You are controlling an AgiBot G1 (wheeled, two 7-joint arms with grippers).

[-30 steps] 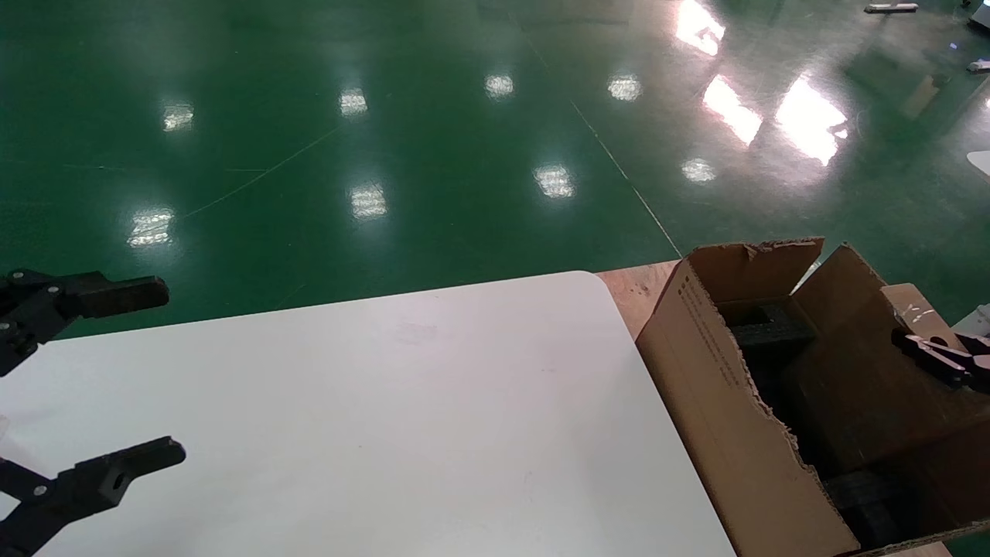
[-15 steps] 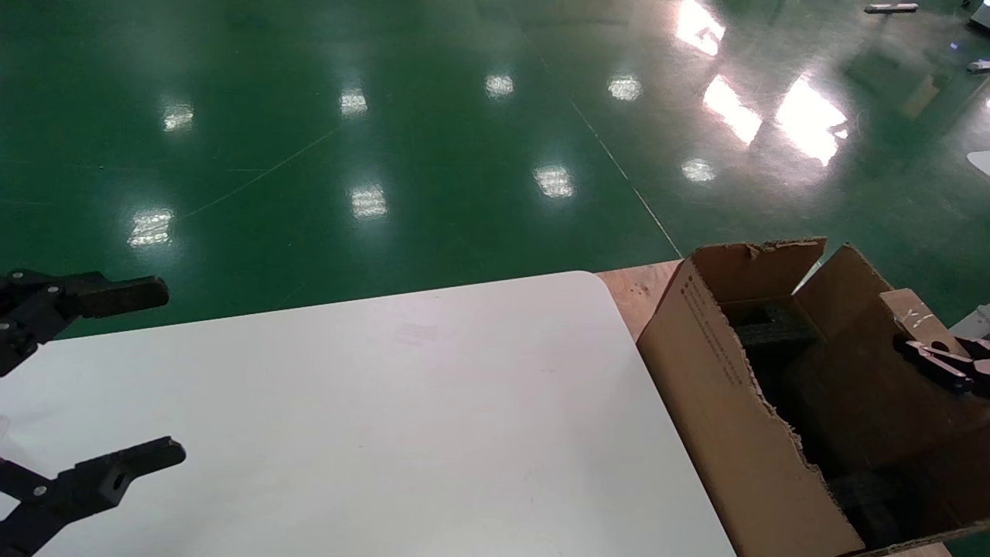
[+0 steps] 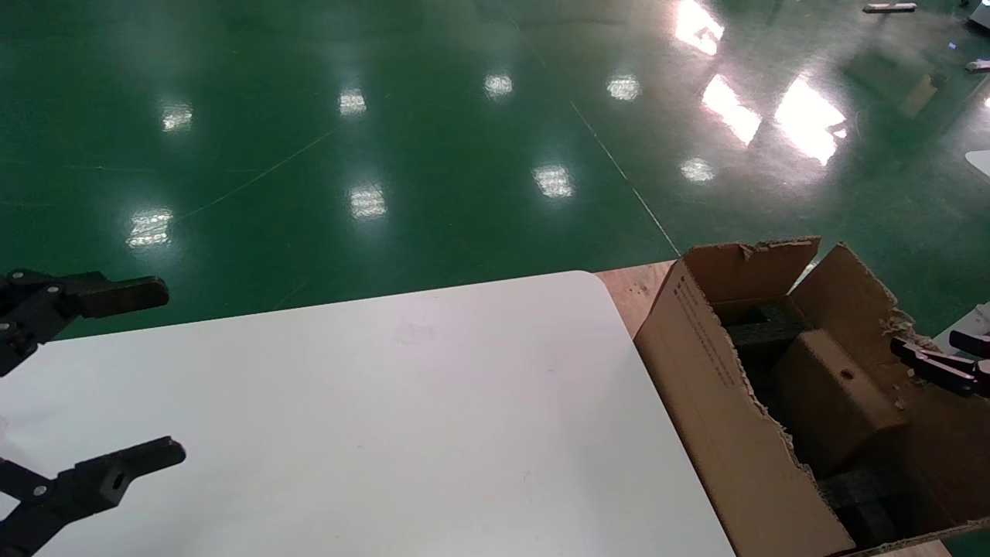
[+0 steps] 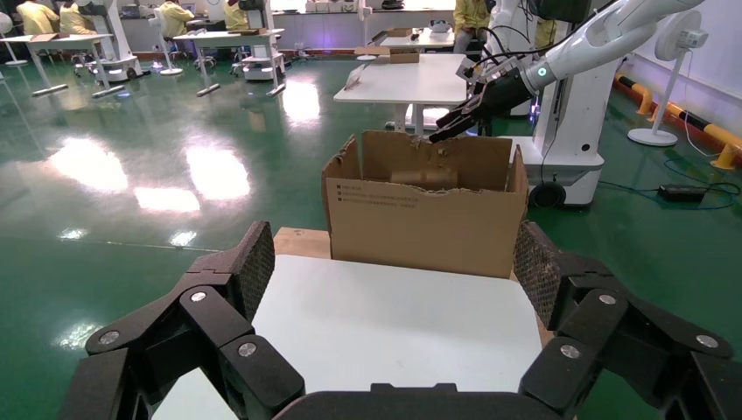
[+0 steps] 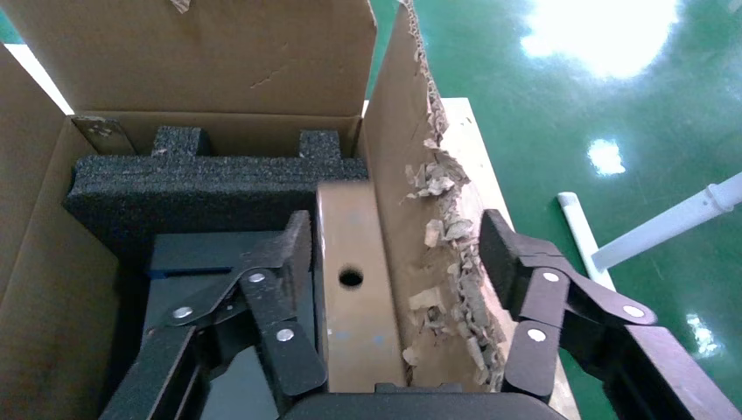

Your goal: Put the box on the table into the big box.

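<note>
The box [image 3: 839,402], small and brown with a round hole, is still falling inside the big box [image 3: 719,402], against the torn right wall. In the right wrist view the box [image 5: 350,297] is between the fingers of my right gripper [image 5: 398,236], which is open; one finger is inside the carton and the other outside the ragged wall. In the head view my right gripper [image 3: 947,352] hovers at that wall's rim. My left gripper [image 3: 162,373] is open over the table [image 3: 387,402] at its left end, holding nothing.
The big box [image 4: 420,227] stands on a wooden board [image 3: 634,290] just off the table's right edge. Green floor surrounds everything. A white robot base [image 4: 569,149] and more tables stand behind the carton. A white table leg stands on the floor.
My right gripper opened and let go of the box, which is now dropping down into the big box. The left arm has not moved.
</note>
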